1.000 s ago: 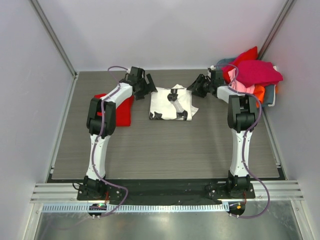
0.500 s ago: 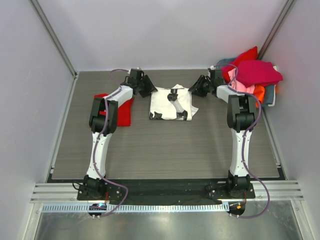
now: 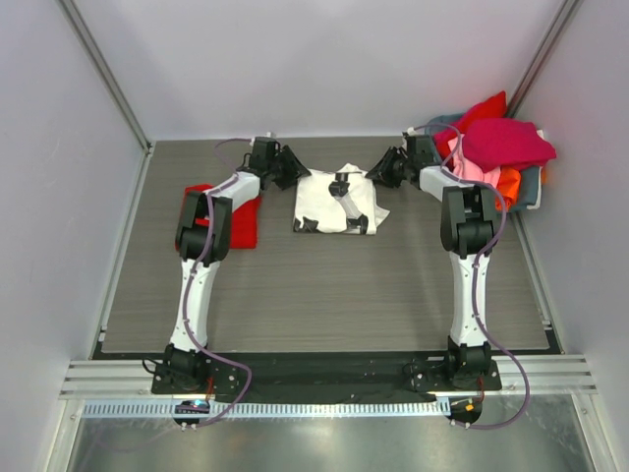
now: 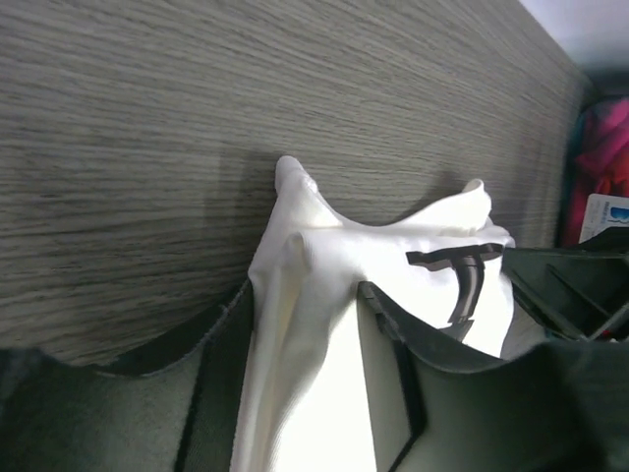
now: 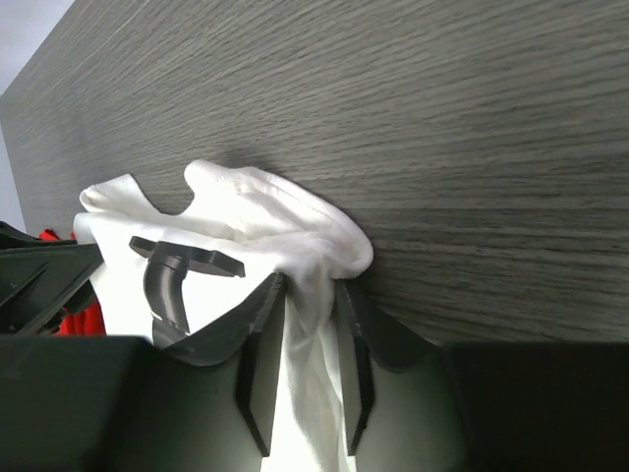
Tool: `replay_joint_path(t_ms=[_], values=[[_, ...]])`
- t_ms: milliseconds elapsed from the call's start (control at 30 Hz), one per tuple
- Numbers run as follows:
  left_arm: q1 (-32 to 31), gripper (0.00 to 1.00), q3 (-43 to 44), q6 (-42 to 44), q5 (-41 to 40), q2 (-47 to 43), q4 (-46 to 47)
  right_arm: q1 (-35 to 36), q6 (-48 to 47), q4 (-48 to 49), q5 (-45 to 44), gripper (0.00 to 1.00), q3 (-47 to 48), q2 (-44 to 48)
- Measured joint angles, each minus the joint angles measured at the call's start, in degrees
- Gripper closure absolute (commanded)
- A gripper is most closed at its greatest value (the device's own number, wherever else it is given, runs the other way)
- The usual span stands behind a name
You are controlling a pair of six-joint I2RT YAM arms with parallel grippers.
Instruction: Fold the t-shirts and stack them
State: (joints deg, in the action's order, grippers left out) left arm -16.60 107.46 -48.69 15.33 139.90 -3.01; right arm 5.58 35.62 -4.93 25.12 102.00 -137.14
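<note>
White cloth with black marks, the shirt (image 3: 334, 202) lies partly folded in the middle of the far counter (image 3: 324, 295). My left end effector (image 4: 300, 295) is closing on its far-left corner and my right end effector (image 5: 310, 287) on its far-right corner. Both wrist views show fabric bunched between the fingers. The red shirt (image 3: 236, 218) lies flat to the left, partly under my left arm. Other shirts, a magenta shirt (image 3: 501, 143) on top, are heaped in the basket (image 3: 532, 185) at the far right.

White-and-black arms (image 3: 194, 295), purple cables (image 3: 200, 246), black left gripper (image 3: 294, 170), black right gripper (image 3: 378, 175)
</note>
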Motion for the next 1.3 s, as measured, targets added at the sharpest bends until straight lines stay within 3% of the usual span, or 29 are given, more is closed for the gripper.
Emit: replay_joint_path(t_ms=[133, 200, 433, 567, 800, 933, 967, 1000, 1067, 1300], values=[[0.5, 0.46, -2.1, -0.9, 1.0, -0.2, 4.4, 0.1, 0.5, -0.3, -0.6, 0.79, 0.3, -0.5], [0.7, 0.5, -3.9, -1.6, 1.2, -0.7, 6.9, 0.1, 0.7, -0.5, -0.7, 0.81, 0.7, -0.8], [1.8, 0.53, -5.0, -2.4, 1.4, -0.8, 8.6, 0.3, 0.8, -0.5, -1.1, 0.82, 1.0, -0.9], [2.1, 0.7, -4.9, -2.5, 0.9, -0.7, 8.2, 0.3, 0.8, -0.5, -1.1, 0.82, 1.0, -0.9], [2.0, 0.66, -3.0, -3.5, 1.5, 0.9, 7.9, 0.3, 0.8, -0.6, -1.1, 0.84, 1.0, -0.9], [1.7, 0.82, -0.1, -3.8, 1.8, 2.5, 6.4, 0.4, 0.7, -0.7, -1.4, 0.89, 1.1, -0.9], [1.7, 0.94, 0.5, -3.9, 1.8, 2.9, 6.1, 0.4, 0.7, -0.8, -1.5, 0.91, 1.1, -0.9], [1.7, 1.0, 0.9, -3.8, 1.7, 3.2, 5.5, 0.5, 0.7, -0.8, -1.5, 0.94, 1.1, -0.9], [1.7, 1.0, 1.6, -3.9, 1.7, 3.5, 4.9, 0.5, 0.7, -0.8, -1.6, 0.99, 1.1, -0.9], [1.6, 1.0, 3.0, -3.0, 2.2, 2.4, 1.3, 0.8, 0.2, -1.0, -2.6, 0.99, -1.8, 1.4]])
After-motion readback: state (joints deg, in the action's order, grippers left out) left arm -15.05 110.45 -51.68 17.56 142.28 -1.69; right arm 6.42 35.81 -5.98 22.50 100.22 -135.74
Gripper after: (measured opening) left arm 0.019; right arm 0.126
